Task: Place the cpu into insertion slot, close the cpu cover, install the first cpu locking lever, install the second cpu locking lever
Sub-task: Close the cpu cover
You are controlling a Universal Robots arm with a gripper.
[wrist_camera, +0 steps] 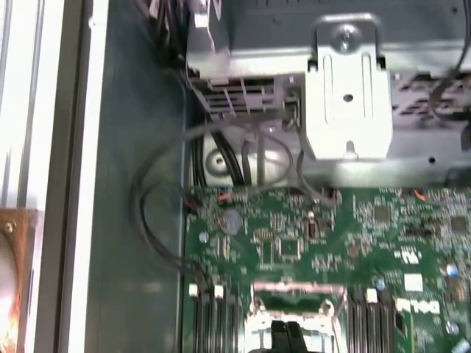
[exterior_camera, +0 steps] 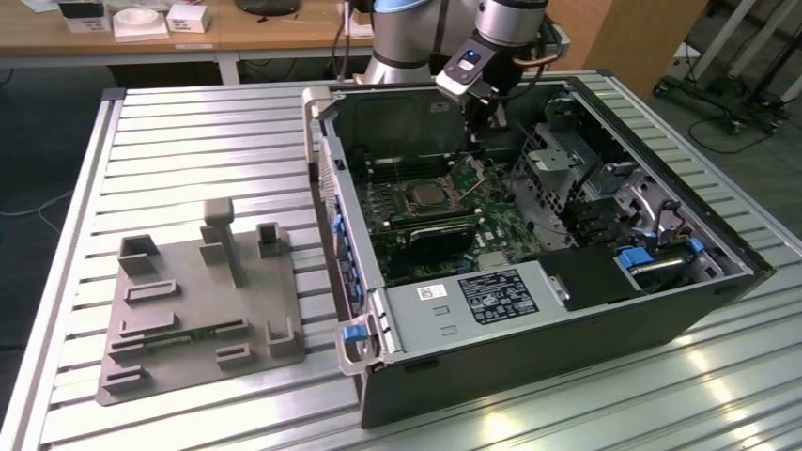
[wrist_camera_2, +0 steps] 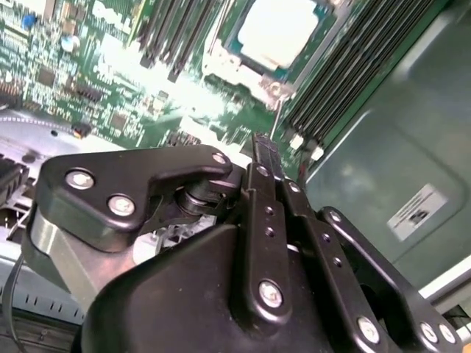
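Jaws pinched together near cpu (wrist_camera_2: 278, 29), memory slots (wrist_camera_2: 353, 73) flanking.

The computer case (exterior_camera: 539, 235) lies open on its side on the surface (exterior_camera: 188, 122), toward the exterior view's right. A fixture plate (exterior_camera: 201, 301) lies on the same surface just beside the case, at the exterior view's left. Inside the case, the circuit board (exterior_camera: 495, 221) lies on the floor. The insertion slot (exterior_camera: 426, 197) sits on the board with the cpu (wrist_camera_2: 276, 29) in it, and memory slots (wrist_camera_2: 353, 66) run along either side. The end effector (exterior_camera: 484, 117) hangs inside the case's far part, above the board.
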